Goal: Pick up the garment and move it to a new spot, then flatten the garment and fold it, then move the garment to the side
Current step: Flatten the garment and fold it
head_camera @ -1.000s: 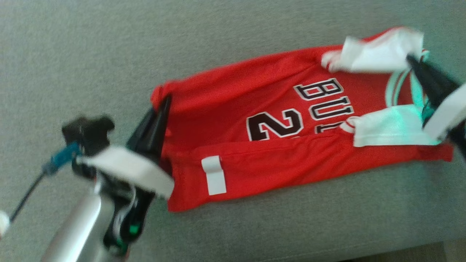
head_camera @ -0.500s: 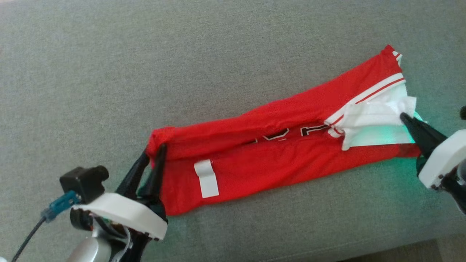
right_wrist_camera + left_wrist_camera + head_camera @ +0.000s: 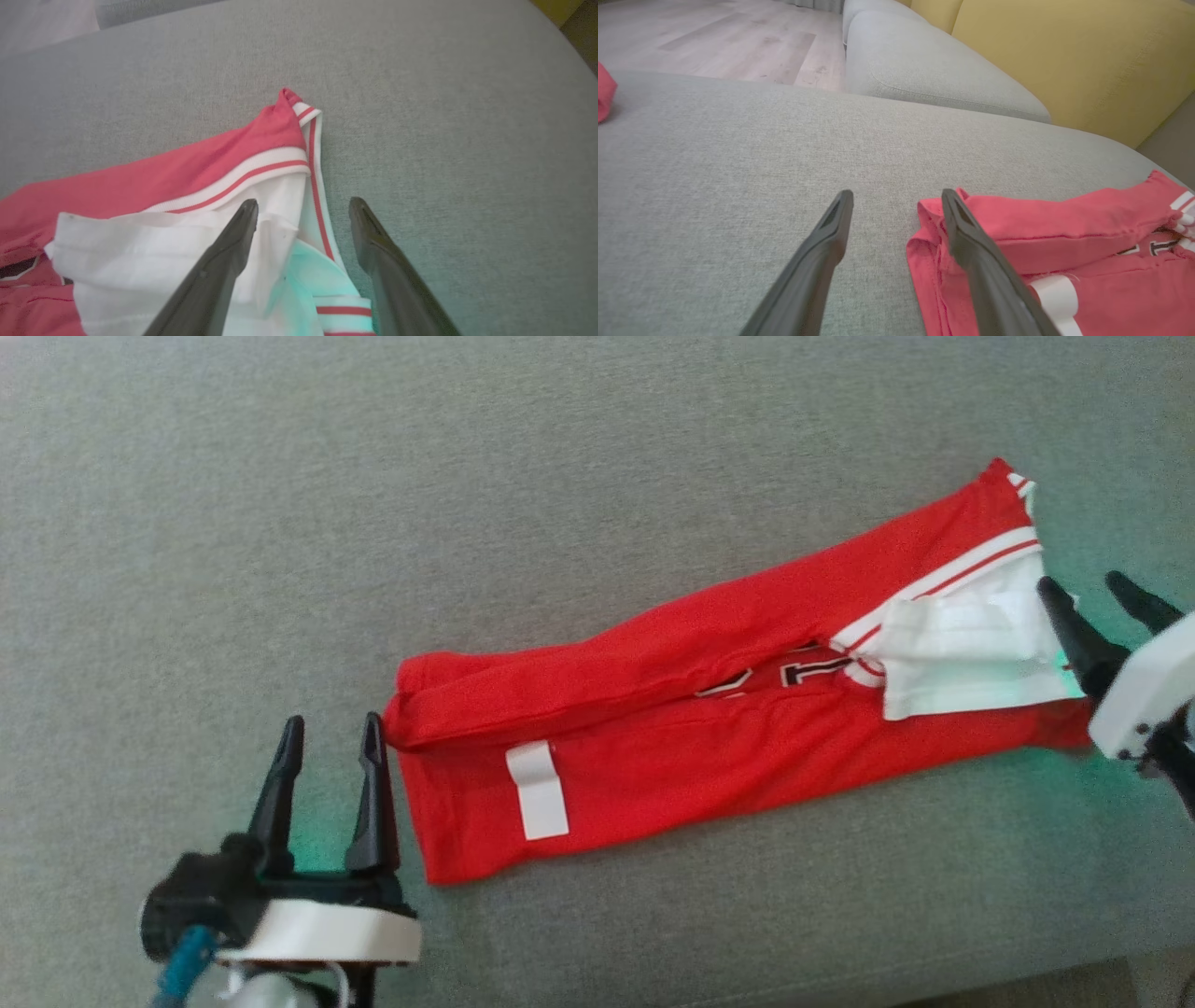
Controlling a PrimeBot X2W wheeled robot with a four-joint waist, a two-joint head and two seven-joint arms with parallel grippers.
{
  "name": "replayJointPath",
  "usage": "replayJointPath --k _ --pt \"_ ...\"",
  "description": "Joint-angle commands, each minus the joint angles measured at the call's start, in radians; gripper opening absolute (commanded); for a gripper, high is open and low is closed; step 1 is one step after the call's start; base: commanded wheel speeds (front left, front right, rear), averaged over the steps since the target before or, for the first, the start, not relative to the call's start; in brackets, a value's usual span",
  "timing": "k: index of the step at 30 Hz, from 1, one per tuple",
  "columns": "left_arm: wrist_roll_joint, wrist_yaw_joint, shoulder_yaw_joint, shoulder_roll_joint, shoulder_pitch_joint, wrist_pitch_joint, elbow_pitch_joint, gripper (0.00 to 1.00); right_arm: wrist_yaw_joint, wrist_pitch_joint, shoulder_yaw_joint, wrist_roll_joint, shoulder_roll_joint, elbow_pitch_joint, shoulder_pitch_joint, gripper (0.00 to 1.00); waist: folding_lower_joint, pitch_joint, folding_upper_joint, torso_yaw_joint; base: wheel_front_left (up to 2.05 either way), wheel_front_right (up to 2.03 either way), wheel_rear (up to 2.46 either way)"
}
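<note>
1. Both of my grippers stood open, and neither held anything.
2. My left gripper (image 3: 333, 721) sat at the lower left of the head view, fingers spread and pointing up that view, just beside the garment's near end.
3. In the left wrist view one finger lay over bare grey cushion (image 3: 738, 163). The other crossed the folded corner of the cloth, and I could not tell whether it touched.
4. My right gripper (image 3: 1081, 581) was at the garment's far end, jaws apart. In the right wrist view one finger crossed the white fabric (image 3: 154, 247) and the other lay over grey cushion, with the striped edge between them.
5. The garment (image 3: 653, 756), a red jersey, lay on the cushion as a long narrow band, running from lower left to upper right in the head view.
6. Its two long sides were folded in toward the middle, so little of the black lettering (image 3: 803, 670) showed in the gap.
7. A white label strip (image 3: 537, 793) lay on the red cloth near my left gripper.
8. A yellow back cushion (image 3: 1064, 60) and wooden floor (image 3: 714, 42) showed beyond.
</note>
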Motion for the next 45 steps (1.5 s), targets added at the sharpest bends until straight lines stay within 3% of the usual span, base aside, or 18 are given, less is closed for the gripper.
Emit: replayJointPath --k 1,4,10,16,23,25,26,27,30,37,41,45 --pt "0.029 0.014 0.026 -0.017 -0.016 -0.046 -0.005 1.0 -0.001 0.026 0.006 -0.034 0.002 -0.002 -0.024 1.0 0.0 0.008 -0.0001 0.014 0.0 0.0 0.0" --pt "0.068 0.017 0.011 -0.051 -0.028 -0.088 0.027 1.0 -0.001 0.069 0.021 -0.089 0.01 0.054 -0.033 1.0 0.0 0.014 -0.0001 0.037 0.0 0.0 0.0" --pt "0.127 0.003 0.039 -0.108 -0.025 -0.111 0.057 1.0 -0.001 0.137 0.029 -0.134 -0.037 0.119 -0.003 1.0 0.0 0.019 -0.0001 0.079 0.0 0.0 0.0" --pt "0.167 -0.053 0.108 -0.18 0.003 -0.112 0.038 1.0 -0.001 0.177 0.008 -0.118 -0.05 0.151 0.009 1.0 0.0 0.016 -0.0001 0.099 0.0 0.0 0.0" --pt "0.211 -0.116 0.157 -0.22 0.024 -0.112 0.058 1.0 -0.001 0.247 -0.005 -0.043 -0.04 0.178 0.019 1.0 0.0 0.003 -0.0001 0.11 0.0 0.0 0.0" --pt "0.224 -0.137 0.169 -0.231 0.026 -0.112 0.067 1.0 -0.001 0.262 -0.006 -0.028 -0.033 0.188 0.021 0.57 0.0 0.001 -0.0001 0.115 0.0 0.0 0.0" --pt "0.23 -0.147 0.173 -0.236 0.025 -0.112 0.071 1.0 -0.001 0.264 -0.003 -0.018 -0.028 0.189 0.022 0.24 0.0 0.001 -0.0001 0.119 0.0 0.0 0.0" --pt "0.235 -0.157 0.177 -0.242 0.024 -0.112 0.075 1.0 -0.001 0.257 0.002 -0.008 -0.027 0.185 0.022 0.0 0.0 -0.001 -0.0001 0.122 0.0 0.0 0.0" --pt "0.247 -0.175 0.197 -0.255 0.028 -0.112 0.084 1.0 -0.001 0.198 -0.026 0.004 -0.029 0.195 0.015 0.0 0.0 -0.012 -0.0001 0.128 0.0 0.0 0.0" --pt "0.262 -0.195 0.245 -0.27 0.06 -0.112 0.101 1.0 -0.001 0.109 -0.217 -0.034 -0.075 0.253 -0.03 0.0 0.0 -0.071 -0.0001 0.136 0.0 0.0 0.0" --pt "0.271 -0.205 0.26 -0.273 0.085 -0.112 0.139 1.0 -0.001 0.121 -0.307 -0.051 -0.129 0.231 -0.032 0.0 0.0 -0.12 -0.0001 0.138 0.0 0.0 0.0" --pt "0.273 -0.209 0.27 -0.274 0.105 -0.112 0.172 1.0 -0.001 0.175 -0.319 -0.043 -0.157 0.127 -0.015 0.0 0.0 -0.161 -0.0001 0.133 0.0 0.0 0.0"
